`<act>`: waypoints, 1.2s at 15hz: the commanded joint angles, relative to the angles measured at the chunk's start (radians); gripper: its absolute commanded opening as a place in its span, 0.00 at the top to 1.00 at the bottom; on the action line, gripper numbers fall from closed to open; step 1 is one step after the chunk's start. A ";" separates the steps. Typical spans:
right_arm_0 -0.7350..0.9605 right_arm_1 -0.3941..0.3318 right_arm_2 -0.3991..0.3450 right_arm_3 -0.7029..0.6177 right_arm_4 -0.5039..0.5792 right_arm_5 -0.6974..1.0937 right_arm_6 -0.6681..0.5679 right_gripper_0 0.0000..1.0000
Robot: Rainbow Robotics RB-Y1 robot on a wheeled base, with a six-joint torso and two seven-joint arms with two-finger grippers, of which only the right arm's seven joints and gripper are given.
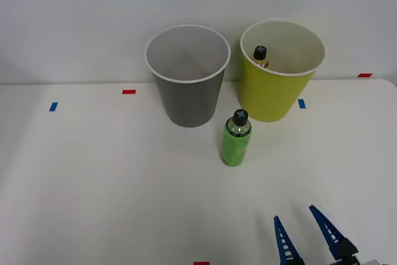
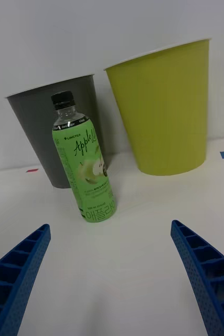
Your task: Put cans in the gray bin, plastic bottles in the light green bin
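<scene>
A bright green plastic bottle with a black cap stands upright on the white table, just in front of the two bins. The gray bin is behind it to the left, and nothing shows inside it. The light green bin stands to the right and holds a second bottle with a black cap and an amber neck. My right gripper hovers open near the table's front edge, well short of the green bottle, with nothing between its fingers.
Small blue tape marks and red tape marks dot the white table. A pale wall rises directly behind the bins. Open tabletop stretches to the left and in front of the bottle.
</scene>
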 commanded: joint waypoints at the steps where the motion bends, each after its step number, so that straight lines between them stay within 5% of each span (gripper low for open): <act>1: 0.032 0.039 0.009 0.000 0.007 0.000 0.030 0.22; 18: 0.026 -0.012 0.047 0.000 -0.089 0.020 0.184 0.22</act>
